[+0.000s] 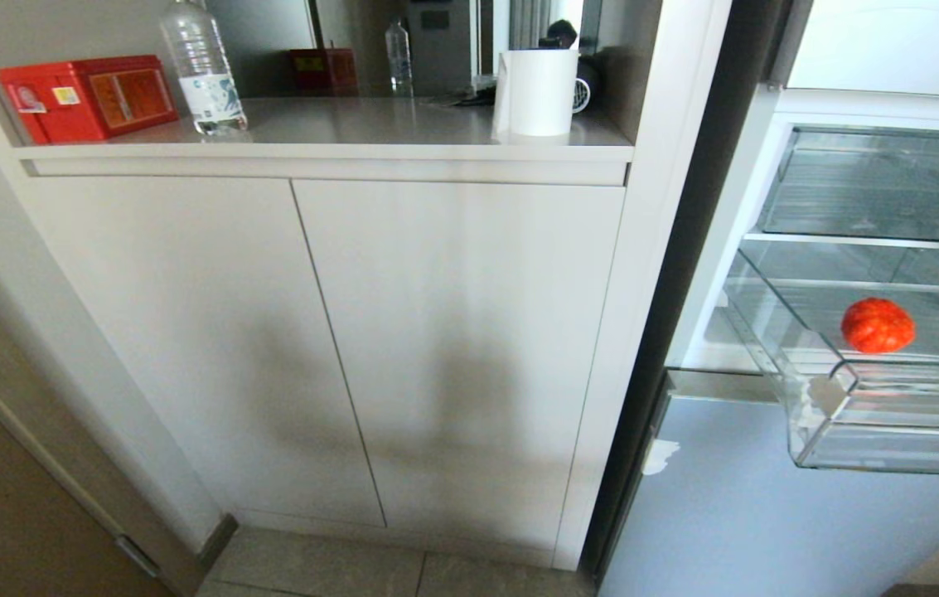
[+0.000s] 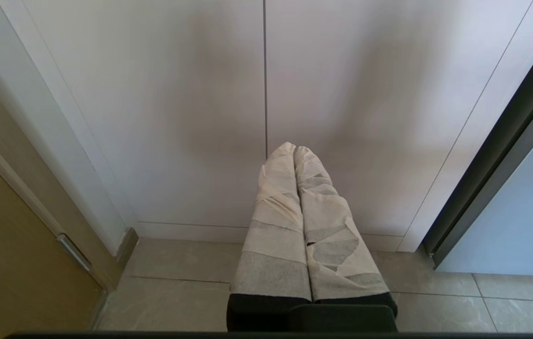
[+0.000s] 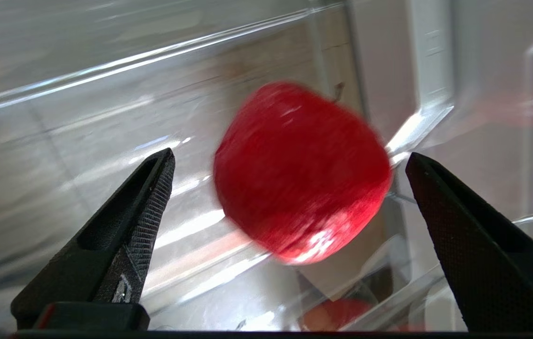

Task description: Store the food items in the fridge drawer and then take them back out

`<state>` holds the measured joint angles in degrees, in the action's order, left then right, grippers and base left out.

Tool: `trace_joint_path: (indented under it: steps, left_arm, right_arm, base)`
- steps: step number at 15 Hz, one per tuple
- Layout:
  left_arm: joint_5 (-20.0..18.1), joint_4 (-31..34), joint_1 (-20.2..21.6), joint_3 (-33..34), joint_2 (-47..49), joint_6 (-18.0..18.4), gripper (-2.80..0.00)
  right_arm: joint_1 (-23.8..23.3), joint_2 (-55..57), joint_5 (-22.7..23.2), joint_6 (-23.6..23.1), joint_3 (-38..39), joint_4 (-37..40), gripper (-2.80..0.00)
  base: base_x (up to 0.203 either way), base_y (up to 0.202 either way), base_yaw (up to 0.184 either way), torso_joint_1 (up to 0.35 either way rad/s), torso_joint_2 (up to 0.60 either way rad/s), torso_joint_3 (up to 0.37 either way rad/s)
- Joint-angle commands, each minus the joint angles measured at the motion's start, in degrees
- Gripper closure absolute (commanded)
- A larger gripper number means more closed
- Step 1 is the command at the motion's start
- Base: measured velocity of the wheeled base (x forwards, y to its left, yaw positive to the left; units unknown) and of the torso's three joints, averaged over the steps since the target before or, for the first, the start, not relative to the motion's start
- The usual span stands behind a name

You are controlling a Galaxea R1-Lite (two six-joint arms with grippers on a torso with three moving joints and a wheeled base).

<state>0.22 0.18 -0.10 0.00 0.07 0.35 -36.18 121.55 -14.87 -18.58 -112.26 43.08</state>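
Right wrist view: the right gripper has its black ribbed fingers spread wide apart and released, with a red fruit in the gap between them, touching neither tip. The fruit is blurred; a thin stem shows at its top. It sits inside clear plastic, by a corner of the transparent wall, and a second reddish shape shows faintly through the plastic below it; what that is cannot be told.

In the left wrist view, the left gripper has its tape-wrapped fingers pressed together, clenched on nothing, pointing toward the pale cabinet doors above a tiled floor.

In the head view neither arm appears. The fridge stands open at the right, and the fridge drawer, clear with a stepped front lip, is pulled out. One orange-red food item with a lumpy surface rests on the drawer's ribbed floor, near its middle. A glass shelf sits above. To the left, the counter over the cabinet doors carries a red box, a water bottle and a white cylindrical container.
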Motion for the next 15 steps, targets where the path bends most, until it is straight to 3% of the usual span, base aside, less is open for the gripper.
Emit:
trace_joint_path:
  steps: [1, 6, 7, 12, 15]
  left_arm:
    - [-0.04, -0.01, 0.01, 0.0, 0.01, 0.0, 0.0]
    - [0.04, -0.01, 0.01, 0.0, 0.02, 0.07, 0.0]
    - [0.04, -0.01, 0.01, 0.0, 0.01, 0.0, 0.0]
    - [0.04, -0.01, 0.01, 0.0, 0.02, 0.03, 0.0]
    - [0.04, -0.01, 0.01, 0.0, 0.02, 0.07, 0.0]
  right_arm:
    - [0.06, 1.25, -1.66, -0.26, 0.03, -0.86, -2.8]
    - [0.77, 3.08, -3.32, -0.23, 0.03, -0.89, -2.8]
    - [0.85, 3.08, -3.32, -0.23, 0.03, -0.89, 0.0]
    - [0.95, 2.81, -3.13, 0.01, 0.03, -1.65, 0.0]
    - [2.4, 2.81, -1.14, 2.34, 0.03, -7.85, 0.0]
  base:
    - [0.0, 0.0, 0.0, 0.0, 0.0, 0.0]
    - [0.0, 0.0, 0.0, 0.0, 0.0, 0.0]
    - [0.0, 0.0, 0.0, 0.0, 0.0, 0.0]
    - [0.0, 0.0, 0.0, 0.0, 0.0, 0.0]
    - [0.0, 0.0, 0.0, 0.0, 0.0, 0.0]
